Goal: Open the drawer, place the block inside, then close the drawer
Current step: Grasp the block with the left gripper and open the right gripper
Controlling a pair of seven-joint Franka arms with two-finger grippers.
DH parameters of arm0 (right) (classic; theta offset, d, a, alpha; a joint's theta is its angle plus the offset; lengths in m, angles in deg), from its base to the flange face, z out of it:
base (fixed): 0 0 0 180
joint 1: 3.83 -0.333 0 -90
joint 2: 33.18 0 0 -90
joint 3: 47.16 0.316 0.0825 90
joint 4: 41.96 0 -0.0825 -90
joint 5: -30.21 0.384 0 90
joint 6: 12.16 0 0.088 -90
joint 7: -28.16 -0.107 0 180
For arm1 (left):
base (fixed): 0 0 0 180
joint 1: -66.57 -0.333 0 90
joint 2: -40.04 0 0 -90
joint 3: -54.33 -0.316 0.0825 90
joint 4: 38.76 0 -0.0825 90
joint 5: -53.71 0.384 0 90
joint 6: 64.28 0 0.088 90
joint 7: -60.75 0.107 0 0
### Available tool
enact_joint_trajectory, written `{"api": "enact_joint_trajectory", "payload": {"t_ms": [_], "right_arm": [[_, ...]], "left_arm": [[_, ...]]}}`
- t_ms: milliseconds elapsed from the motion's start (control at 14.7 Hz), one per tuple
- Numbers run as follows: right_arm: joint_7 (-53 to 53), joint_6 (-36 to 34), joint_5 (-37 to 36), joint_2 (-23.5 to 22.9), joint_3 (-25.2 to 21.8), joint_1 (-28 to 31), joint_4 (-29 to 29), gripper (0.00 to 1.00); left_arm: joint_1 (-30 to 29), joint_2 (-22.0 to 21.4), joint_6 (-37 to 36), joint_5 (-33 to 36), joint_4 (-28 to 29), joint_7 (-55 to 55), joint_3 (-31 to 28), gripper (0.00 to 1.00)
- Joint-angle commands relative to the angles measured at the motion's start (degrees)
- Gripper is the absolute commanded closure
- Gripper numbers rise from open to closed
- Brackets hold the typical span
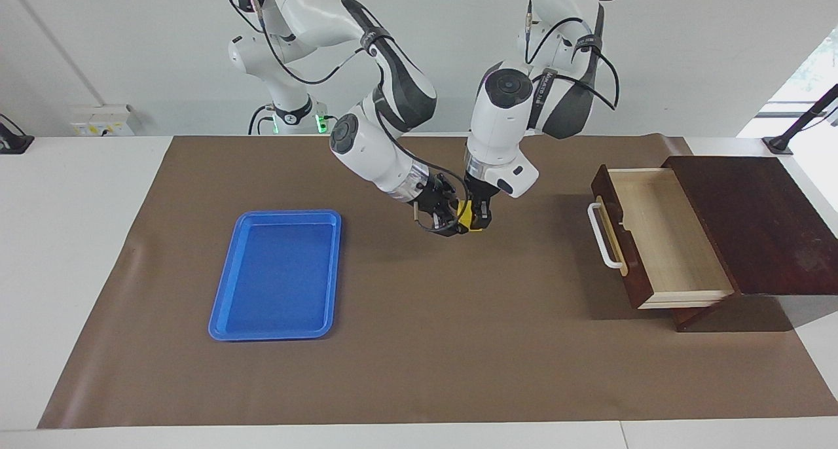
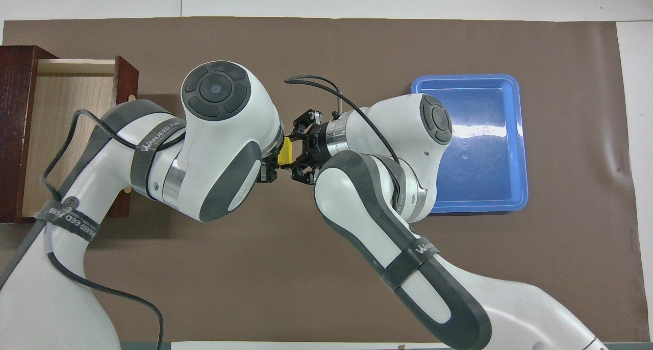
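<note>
Sitting between both grippers' fingers point(image 1: 482, 215), block point(image 1: 466, 215)

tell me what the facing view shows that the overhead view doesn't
Only the facing view shows the drawer's white bar handle and the arms' bases.

Only the overhead view shows the arms' upper sides, with the left arm covering part of the drawer.

Both show the drawer pulled open with nothing in it, the blue tray toward the right arm's end, and the yellow block between the left gripper and the right gripper over the middle of the mat.
</note>
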Motion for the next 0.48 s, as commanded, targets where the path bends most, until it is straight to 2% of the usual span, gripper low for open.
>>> {"api": "enact_joint_trajectory", "payload": {"t_ms": [0, 408], "right_arm": [[-0.6, 0.4, 0.0, -0.3, 0.4, 0.8, 0.3, 1.00], [-0.6, -0.2, 0.0, -0.1, 0.4, 2.0, 0.4, 0.99]], "left_arm": [[0.7, -2.1, 0.7, 1.4, 2.6, -0.4, -0.6, 0.98], [0.7, -2.1, 0.8, 1.4, 2.3, -0.3, -0.6, 1.00]]}}
